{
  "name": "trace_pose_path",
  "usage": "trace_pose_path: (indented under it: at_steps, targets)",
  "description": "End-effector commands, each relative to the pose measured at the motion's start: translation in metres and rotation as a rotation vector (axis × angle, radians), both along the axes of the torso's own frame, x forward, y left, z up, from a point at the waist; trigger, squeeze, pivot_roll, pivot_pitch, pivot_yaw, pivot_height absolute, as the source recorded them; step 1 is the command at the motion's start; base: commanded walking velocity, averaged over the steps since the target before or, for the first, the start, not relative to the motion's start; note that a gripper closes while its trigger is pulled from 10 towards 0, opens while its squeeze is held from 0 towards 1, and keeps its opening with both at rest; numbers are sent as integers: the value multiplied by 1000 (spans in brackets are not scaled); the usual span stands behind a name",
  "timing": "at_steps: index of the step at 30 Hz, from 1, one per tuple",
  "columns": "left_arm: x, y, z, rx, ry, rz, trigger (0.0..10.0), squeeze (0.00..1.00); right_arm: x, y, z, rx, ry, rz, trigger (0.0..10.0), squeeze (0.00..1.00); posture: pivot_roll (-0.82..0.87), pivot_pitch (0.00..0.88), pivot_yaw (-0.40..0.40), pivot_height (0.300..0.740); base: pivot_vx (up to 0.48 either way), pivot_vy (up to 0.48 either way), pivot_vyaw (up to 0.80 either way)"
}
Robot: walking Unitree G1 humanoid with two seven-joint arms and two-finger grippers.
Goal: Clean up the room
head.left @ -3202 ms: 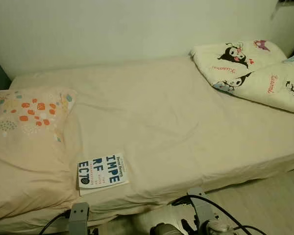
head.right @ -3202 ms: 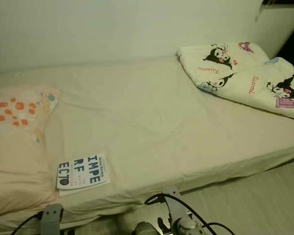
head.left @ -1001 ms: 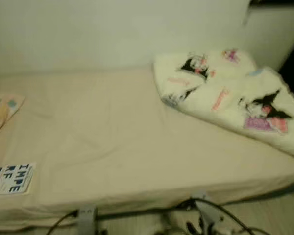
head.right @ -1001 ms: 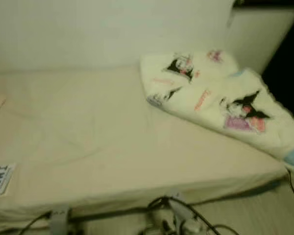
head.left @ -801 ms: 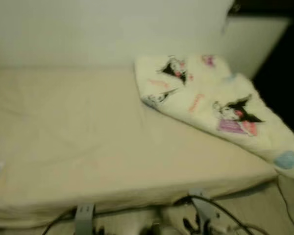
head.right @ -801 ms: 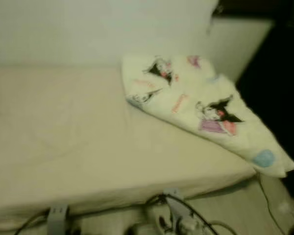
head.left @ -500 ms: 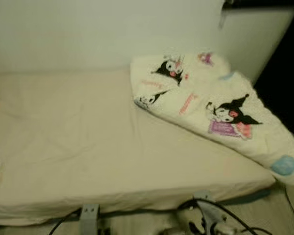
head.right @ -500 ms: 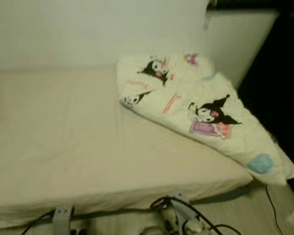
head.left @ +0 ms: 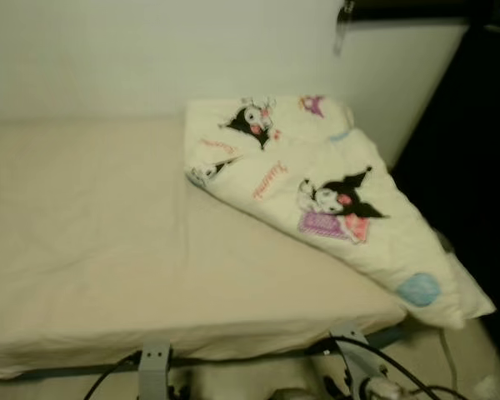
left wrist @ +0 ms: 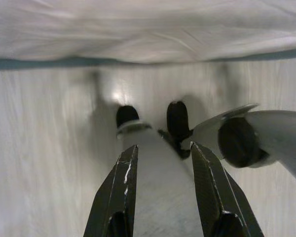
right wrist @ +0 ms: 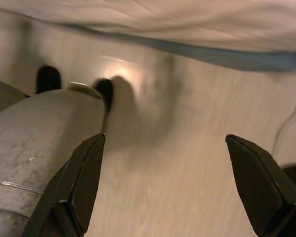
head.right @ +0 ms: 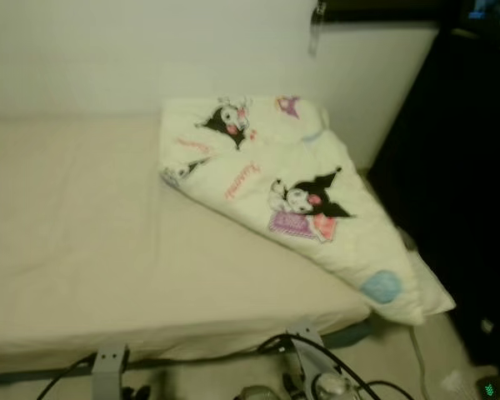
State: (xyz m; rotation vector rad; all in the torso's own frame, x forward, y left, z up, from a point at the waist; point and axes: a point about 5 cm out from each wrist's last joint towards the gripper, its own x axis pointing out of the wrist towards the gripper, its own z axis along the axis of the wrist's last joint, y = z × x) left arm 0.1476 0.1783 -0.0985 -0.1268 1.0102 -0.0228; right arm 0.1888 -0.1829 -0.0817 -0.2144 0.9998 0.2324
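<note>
Head eyes look down across the bed (head.left: 150, 250); both wrist views face the floor (right wrist: 187, 163).

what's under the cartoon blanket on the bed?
The folded cartoon blanket lies on the cream bedsheet at the bed's right end. Its lower corner overhangs the mattress edge, above the floor. Anything beneath the folds is covered and can't be seen.

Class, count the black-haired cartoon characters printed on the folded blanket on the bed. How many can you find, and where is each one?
3. One is near the wall end of the blanket, one small on the fold edge facing the bare sheet, and one in the middle. Folds may hide more.
</note>
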Motion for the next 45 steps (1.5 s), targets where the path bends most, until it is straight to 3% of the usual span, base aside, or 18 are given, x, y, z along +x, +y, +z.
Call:
trace_pose_path:
  at_steps: [1, 7, 22, 31, 38, 45]
  targets:
    - [-3, 1, -1, 1, 13, 1, 10000, 0, -9, -1, -4, 0, 33, -6, 10000, 0, -152, 0, 32, 740, 0, -480, 0]
    - [-4, 0, -2, -6, 13, 21, 10000, 0, -9, -1, -4, 0, 32, -8, 10000, 0, -152, 0, 30, 740, 0, -453, 0]
    - [-5, -1, -2, -22, 7, 50, 10000, 0, -8, -1, -4, 11, 29, -15, 10000, 0, -153, 0, 31, 740, 0, 0, 0]
    - [-5, -2, -2, -20, 9, 46, 10000, 0, -9, -2, -4, 12, 29, -19, 10000, 0, -156, 0, 31, 740, 0, -479, 0]
    - [-4, 1, -2, -1, 3, 71, 10000, 0, -9, -1, -4, 33, 22, -12, 10000, 0, -154, 0, 30, 740, 0, 0, 0]
    - [-5, 1, -2, -8, 4, 77, 10000, 0, -2, 4, 0, 47, -8, 33, 10000, 0, -159, 0, 32, 740, 0, 0, 795]
